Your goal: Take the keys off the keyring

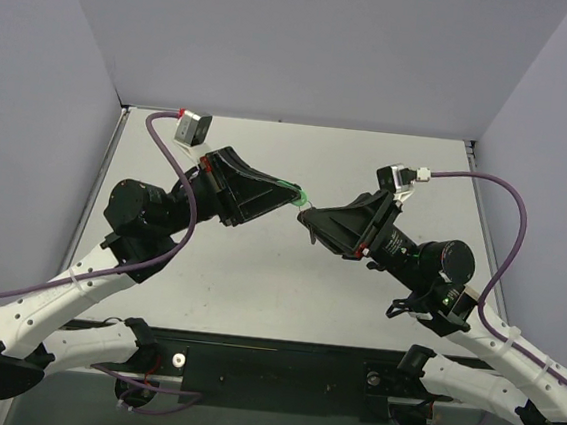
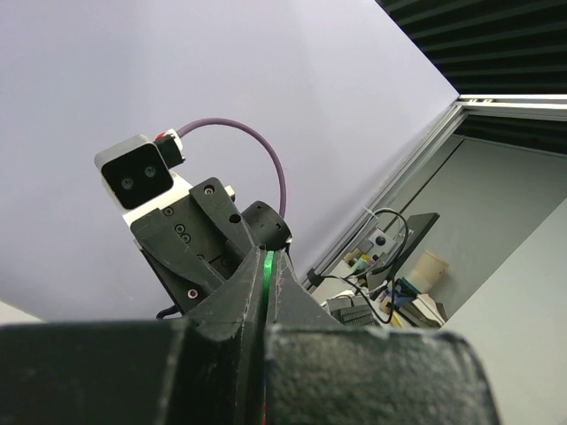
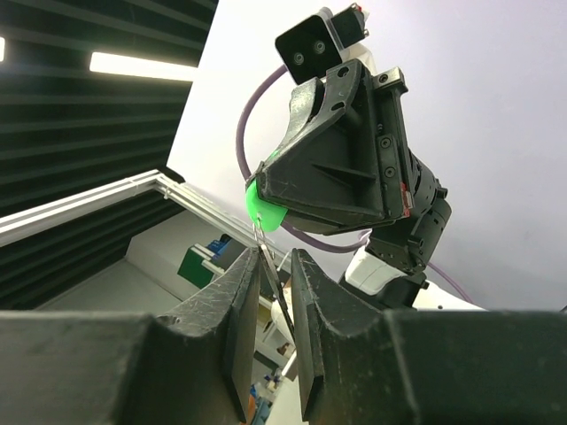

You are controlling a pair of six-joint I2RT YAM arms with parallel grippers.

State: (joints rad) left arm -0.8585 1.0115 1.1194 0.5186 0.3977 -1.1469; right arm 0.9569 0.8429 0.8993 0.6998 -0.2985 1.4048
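Note:
The keyring's bright green tag (image 1: 298, 193) is pinched in my left gripper (image 1: 290, 194), held well above the table. In the left wrist view only a green sliver (image 2: 267, 270) shows between the shut fingers of my left gripper (image 2: 268, 257). In the right wrist view the tag (image 3: 267, 212) sticks out of the left gripper, and its small ring (image 3: 260, 233) hangs below it. The thin silver-grey key (image 3: 279, 297) slants down from the ring between the fingers of my right gripper (image 3: 275, 257). It is not yet gripped by the fingers, which stand a narrow gap apart. The two gripper tips nearly meet; my right gripper (image 1: 310, 215) is tip to tip with the left.
The white table (image 1: 276, 292) lies below both arms, enclosed by pale walls on the left, back and right. Purple camera cables (image 1: 505, 209) loop off both wrists. The black base bar (image 1: 279, 363) runs along the near edge.

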